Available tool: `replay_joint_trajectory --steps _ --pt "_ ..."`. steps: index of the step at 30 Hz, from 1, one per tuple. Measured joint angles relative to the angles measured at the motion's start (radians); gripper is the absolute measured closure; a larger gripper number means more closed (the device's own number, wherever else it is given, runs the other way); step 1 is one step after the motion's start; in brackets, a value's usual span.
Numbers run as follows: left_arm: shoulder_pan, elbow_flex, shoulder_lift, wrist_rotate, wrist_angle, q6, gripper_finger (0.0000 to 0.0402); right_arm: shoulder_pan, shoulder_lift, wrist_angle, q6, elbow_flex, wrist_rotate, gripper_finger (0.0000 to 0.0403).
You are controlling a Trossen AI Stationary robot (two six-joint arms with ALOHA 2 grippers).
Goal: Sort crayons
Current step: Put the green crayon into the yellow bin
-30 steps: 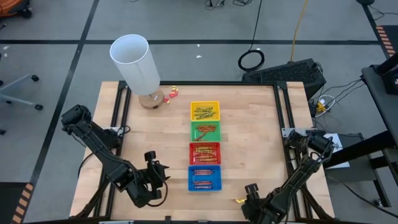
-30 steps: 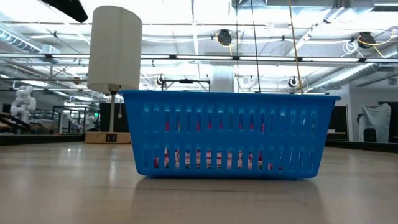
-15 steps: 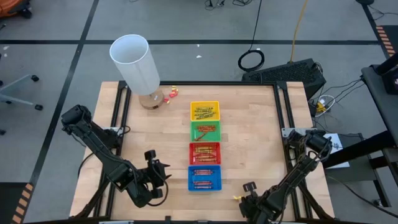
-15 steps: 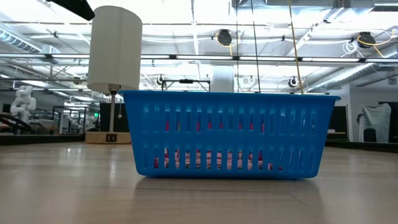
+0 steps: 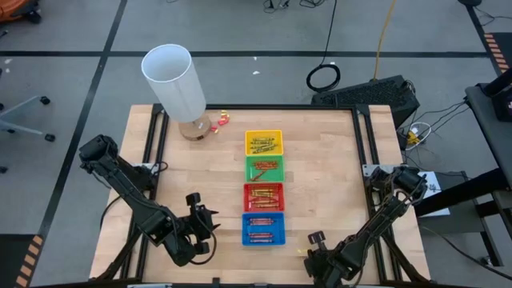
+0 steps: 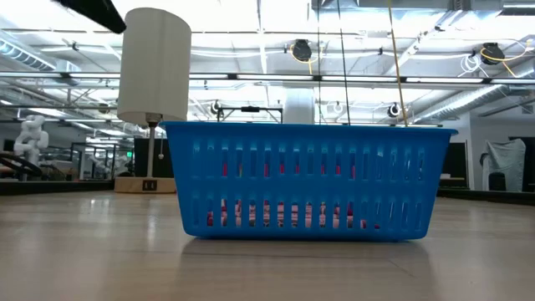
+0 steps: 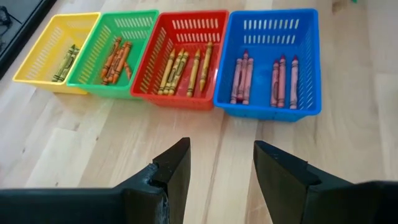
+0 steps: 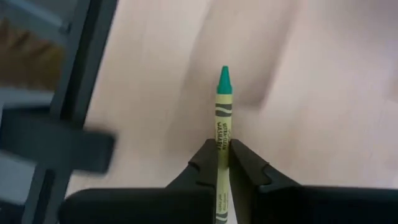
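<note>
Four slotted plastic trays sit in a row mid-table: yellow tray (image 7: 56,46), green tray (image 7: 118,43), red tray (image 7: 186,50), blue tray (image 7: 273,56), each holding crayons (image 7: 186,71).

Risk: the pinch sits low on the green crayon's shaft, so it may pivot or slip during transport, or land in a wrong tray.

Left gripper (image 7: 217,168) hovers near the blue tray, fingers spread, empty. Right gripper (image 8: 222,163), at the table's near edge, is pressed together on a green paper-wrapped crayon (image 8: 223,109), tip projecting forward.
</note>
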Motion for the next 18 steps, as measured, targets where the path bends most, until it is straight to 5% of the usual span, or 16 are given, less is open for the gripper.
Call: replay_joint_trajectory --steps 18 --pt "0.007 -0.076 0.0 -0.06 0.001 0.0 0.0228 -0.021 -0.292 -0.02 -0.129 -0.022 0.408 0.04"
